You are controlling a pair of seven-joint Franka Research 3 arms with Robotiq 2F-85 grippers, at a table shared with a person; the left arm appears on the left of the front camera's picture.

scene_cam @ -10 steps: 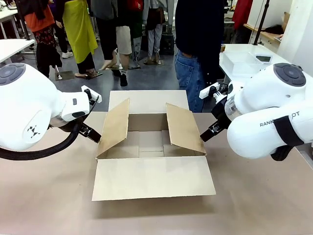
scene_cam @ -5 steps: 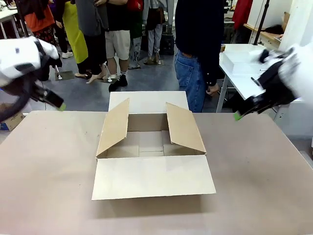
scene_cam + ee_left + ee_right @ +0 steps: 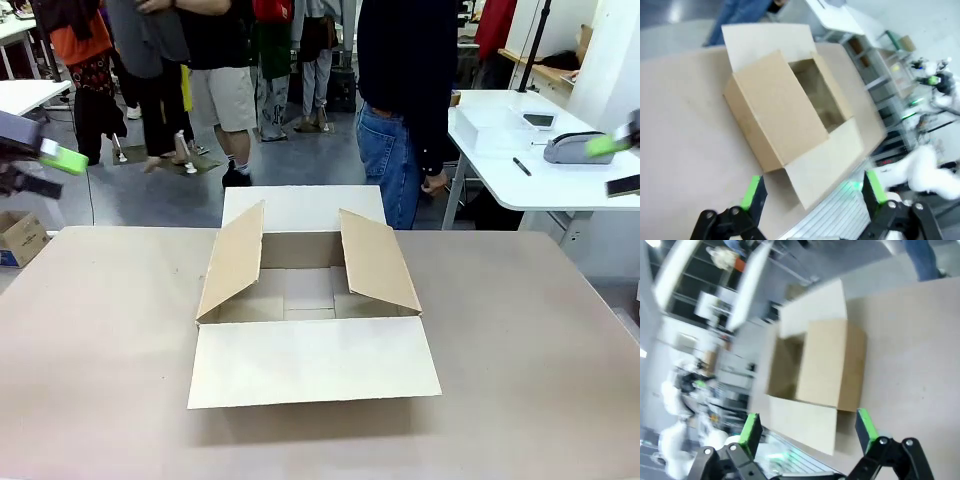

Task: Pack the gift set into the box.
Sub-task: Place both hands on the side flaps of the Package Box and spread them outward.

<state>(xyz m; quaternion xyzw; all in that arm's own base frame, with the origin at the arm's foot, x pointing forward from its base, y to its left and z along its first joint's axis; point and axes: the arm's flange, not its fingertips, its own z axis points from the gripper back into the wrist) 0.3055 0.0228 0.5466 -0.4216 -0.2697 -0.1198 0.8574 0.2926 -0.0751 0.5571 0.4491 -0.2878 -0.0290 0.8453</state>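
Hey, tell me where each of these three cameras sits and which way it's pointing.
Front view: fixed on the robot's side, looking across the table at the box and the person at the far side; the left gripper and right gripper show at the picture's edges.
Left wrist view: on the left arm, raised, looking down along its open fingers at the box.
Right wrist view: on the right arm, raised, looking down along its open fingers at the box.
Shared: all three show the box with flaps open.
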